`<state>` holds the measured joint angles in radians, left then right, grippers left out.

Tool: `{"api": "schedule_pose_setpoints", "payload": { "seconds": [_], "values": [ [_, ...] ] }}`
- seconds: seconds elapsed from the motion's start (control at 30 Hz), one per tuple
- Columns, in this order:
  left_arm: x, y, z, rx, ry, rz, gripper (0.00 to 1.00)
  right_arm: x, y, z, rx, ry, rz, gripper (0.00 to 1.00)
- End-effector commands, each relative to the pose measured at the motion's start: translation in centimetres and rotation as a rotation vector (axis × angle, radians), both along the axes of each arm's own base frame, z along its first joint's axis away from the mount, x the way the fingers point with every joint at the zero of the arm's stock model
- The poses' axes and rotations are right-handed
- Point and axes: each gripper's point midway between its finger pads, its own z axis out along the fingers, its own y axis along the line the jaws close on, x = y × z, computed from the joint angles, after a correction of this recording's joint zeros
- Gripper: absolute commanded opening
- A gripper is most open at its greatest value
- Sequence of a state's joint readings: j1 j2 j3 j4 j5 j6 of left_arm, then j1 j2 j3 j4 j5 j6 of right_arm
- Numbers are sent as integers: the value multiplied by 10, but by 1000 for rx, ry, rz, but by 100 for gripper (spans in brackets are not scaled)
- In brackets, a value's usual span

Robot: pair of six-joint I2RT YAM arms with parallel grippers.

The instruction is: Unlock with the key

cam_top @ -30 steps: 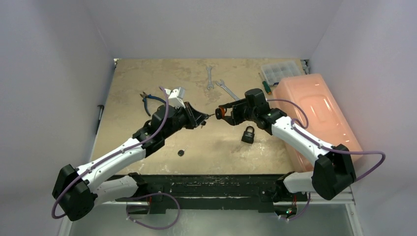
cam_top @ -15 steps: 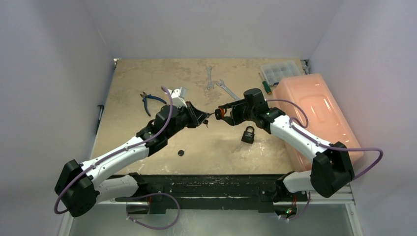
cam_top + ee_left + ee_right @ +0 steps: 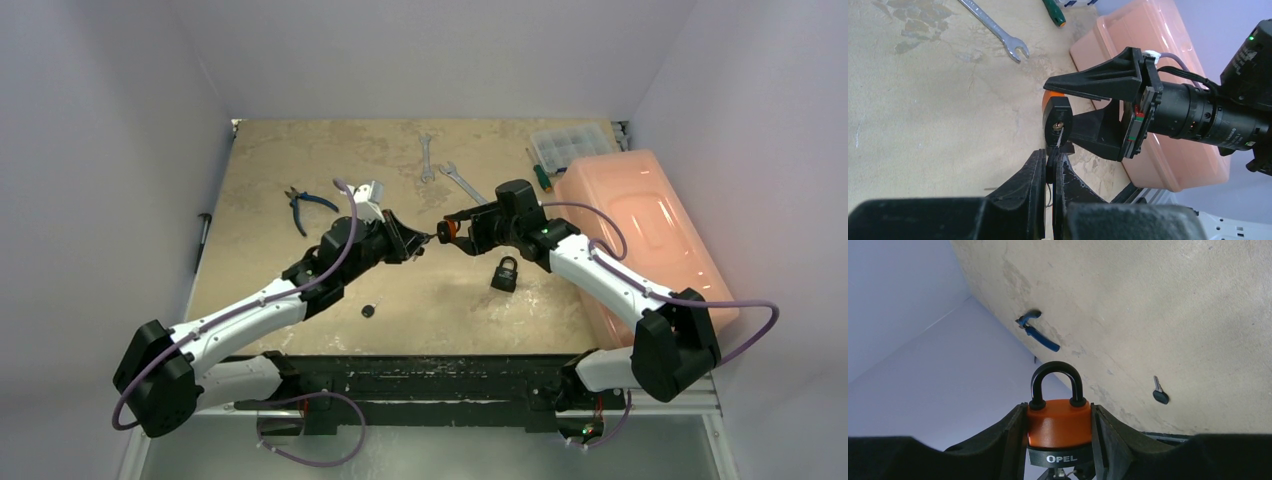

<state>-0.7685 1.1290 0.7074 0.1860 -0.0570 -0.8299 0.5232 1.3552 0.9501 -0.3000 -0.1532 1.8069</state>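
The left end effector (image 3: 420,240) is creeping rightward across the last second, closing the gap to the right end effector (image 3: 452,228), which is barely budging. So the approach is basically over and the key is meeting the lock now.

In the left wrist view, the left end effector is pinching the key (image 3: 1061,136) tight between its fingertips (image 3: 1039,159), blade pointing up. The tip is sitting right at the keyway on the underside of the orange padlock (image 3: 1057,117). I can't tell how deep it's going, if it's in at all.

The right end effector is clamping that padlock by its sides, holding it up off the counter (image 3: 300,160) with the shackle pointing away from the key. The shackle is looking fully seated in the right wrist view, so nothing is unlocked yet. My guess is it's needing a final push and then a twist, and any misalignment is going to bend or skid that thin blade.

Readable text: the grey band at the base of the padlock is showing "OPEL" (image 3: 1062,458) in white. There's small print on the right arm's wrist, but it's too tiny to read.

Also lying around: a black padlock (image 3: 505,272) and a spare key (image 3: 368,310) on the counter, both untouched.
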Motion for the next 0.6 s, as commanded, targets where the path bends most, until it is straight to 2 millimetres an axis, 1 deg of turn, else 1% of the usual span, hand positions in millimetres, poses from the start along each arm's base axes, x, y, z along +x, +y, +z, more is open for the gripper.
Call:
{"api": "schedule_pose_setpoints", "payload": {
  "seconds": [0.0, 0.2, 0.33, 0.57],
  "values": [
    [2, -4, 5, -36, -18, 10, 0, 9, 10, 29, 70, -50, 9, 0],
    [2, -3, 2, -28, -17, 19, 0, 8, 11, 27, 69, -48, 15, 0],
    [4, -5, 10, -54, -28, 20, 0, 8, 11, 25, 69, -46, 18, 0],
    [5, -9, 12, -62, -24, 13, 0, 8, 12, 27, 73, -51, 23, 0]
  ]
}}
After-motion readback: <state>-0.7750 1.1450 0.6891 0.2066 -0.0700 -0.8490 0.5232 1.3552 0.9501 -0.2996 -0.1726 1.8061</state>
